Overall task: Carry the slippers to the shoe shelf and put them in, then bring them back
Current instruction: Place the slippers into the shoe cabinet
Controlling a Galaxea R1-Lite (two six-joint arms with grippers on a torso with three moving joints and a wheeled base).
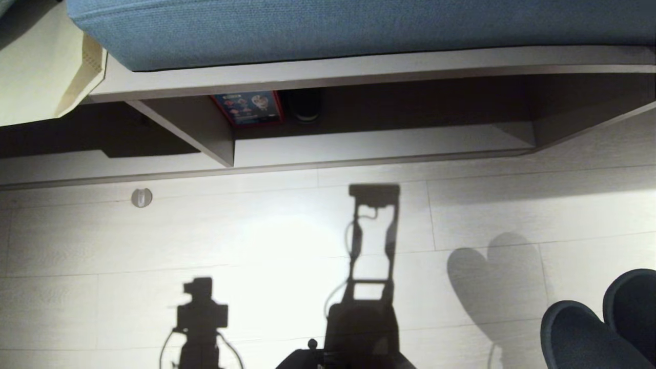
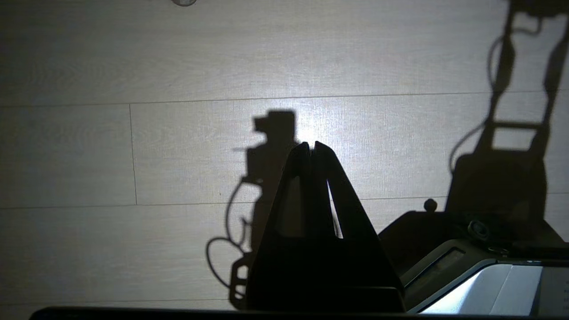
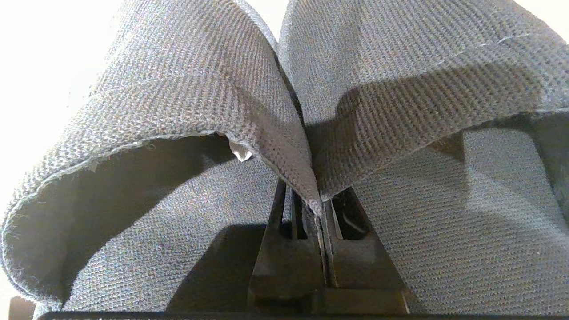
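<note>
- Pinching the slippers [image 3: 186, 89] together: right gripper [image 3: 316, 209] clamped on the two inner upper edges, fingers [image 3: 289, 249] pressed onto the fabric from both sides, openings facing the wrist camera.
- Showing in the head view as two dark rounded toes at the lower right corner [image 1: 594, 333], off the floor, heart-shaped shadow [image 1: 494, 277] cast on the boards just left of them.
- Hanging well short of the shoe shelf [image 1: 389, 148], which sits across the upper part of the head view: pale boards, dark back, slanted divider [image 1: 195, 128] at its left end.
- Holding nothing: left gripper [image 2: 311, 146], fingertips [image 2: 326, 153] pressed together, over bare pale floor [image 2: 133, 155], own shadow just beyond the tips.
- Sitting inside the shelf near the divider: a red-edged blue printed box [image 1: 248, 107], beside it a dark round item [image 1: 305, 105], too dim to identify.
- Lying above the shelf: blue cushion [image 1: 333, 28] on the bench board [image 1: 359, 69].
- Lying on the floor left of centre: small round grey disc [image 1: 142, 197].
- Falling across the centre floor: robot shadow [image 1: 366, 277].
</note>
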